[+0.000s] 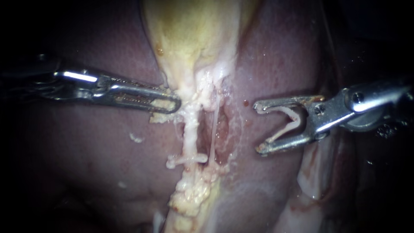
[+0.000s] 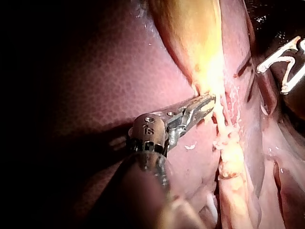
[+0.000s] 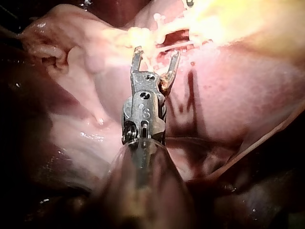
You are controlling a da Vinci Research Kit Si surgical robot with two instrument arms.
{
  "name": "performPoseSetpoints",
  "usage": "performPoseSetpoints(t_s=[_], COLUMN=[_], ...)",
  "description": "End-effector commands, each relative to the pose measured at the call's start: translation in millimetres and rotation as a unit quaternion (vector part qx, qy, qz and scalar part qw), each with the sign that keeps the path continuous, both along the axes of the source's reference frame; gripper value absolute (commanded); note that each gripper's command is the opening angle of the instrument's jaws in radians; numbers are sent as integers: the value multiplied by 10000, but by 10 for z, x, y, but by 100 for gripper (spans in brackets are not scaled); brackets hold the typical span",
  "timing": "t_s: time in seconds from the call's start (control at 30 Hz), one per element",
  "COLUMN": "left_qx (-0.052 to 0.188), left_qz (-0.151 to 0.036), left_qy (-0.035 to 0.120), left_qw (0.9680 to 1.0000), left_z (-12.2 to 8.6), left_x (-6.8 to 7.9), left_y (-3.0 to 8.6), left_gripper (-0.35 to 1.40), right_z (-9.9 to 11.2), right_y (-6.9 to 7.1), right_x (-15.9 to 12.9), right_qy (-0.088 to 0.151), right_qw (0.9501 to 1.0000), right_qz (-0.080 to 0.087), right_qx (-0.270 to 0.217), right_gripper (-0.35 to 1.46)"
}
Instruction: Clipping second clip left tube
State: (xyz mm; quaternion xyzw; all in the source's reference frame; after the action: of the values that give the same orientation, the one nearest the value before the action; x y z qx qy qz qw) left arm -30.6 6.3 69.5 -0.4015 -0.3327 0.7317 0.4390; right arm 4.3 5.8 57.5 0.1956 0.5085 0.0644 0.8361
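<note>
The pale gallbladder (image 1: 194, 34) narrows into two strands. The thick whitish left tube (image 1: 189, 129) carries one white clip (image 1: 186, 160) low down. The thin right tube (image 1: 214, 129) runs beside it. My left instrument (image 1: 172, 103) lies with its jaws shut on tissue at the gallbladder's neck, as the left wrist view also shows (image 2: 202, 106). To the right of both tubes, apart from them, is my right instrument (image 1: 258, 127). Its jaws stand wide apart, holding an open white V-shaped clip (image 1: 286, 123) between them. In the right wrist view its jaws (image 3: 156, 59) point at the tubes.
Dark red liver (image 1: 86, 151) surrounds the tubes on both sides. Yellowish fatty tissue (image 1: 189, 198) sits below the clipped spot. A pale fold of tissue (image 1: 315, 172) lies under the right instrument's shaft.
</note>
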Motion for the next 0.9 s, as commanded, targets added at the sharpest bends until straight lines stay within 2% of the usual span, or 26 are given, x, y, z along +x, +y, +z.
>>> performPoseSetpoints(t_s=[0.03,0.17,0.23,0.4,0.5,0.6,0.9], left_qx=[1,28,58,50,57,95,102], left_qz=[1,20,19,-253,-381,-430,-478], left_qy=[0,-21,-33,-138,-122,-135,-160], left_qw=[10000,10000,10000,9996,9992,9989,9987], left_z=[0,-9,-23,-68,-92,-103,-115], left_x=[0,6,13,37,50,56,55], left_y=[0,4,9,31,41,39,34], left_gripper=[-35,-35,-35,-35,-35,-35,-35], right_z=[0,-1,-1,-2,-2,-2,-4], right_y=[0,-1,-1,-2,-1,-1,-3], right_x=[0,0,0,-1,-1,-1,7], right_qy=[-2,-2,-1,-1,-1,-1,5], right_qw=[10000,10000,10000,10000,10000,10000,10000], right_qz=[9,8,7,7,7,7,1], right_qx=[25,25,25,26,26,27,37], right_gripper=[50,50,50,50,50,50,50])
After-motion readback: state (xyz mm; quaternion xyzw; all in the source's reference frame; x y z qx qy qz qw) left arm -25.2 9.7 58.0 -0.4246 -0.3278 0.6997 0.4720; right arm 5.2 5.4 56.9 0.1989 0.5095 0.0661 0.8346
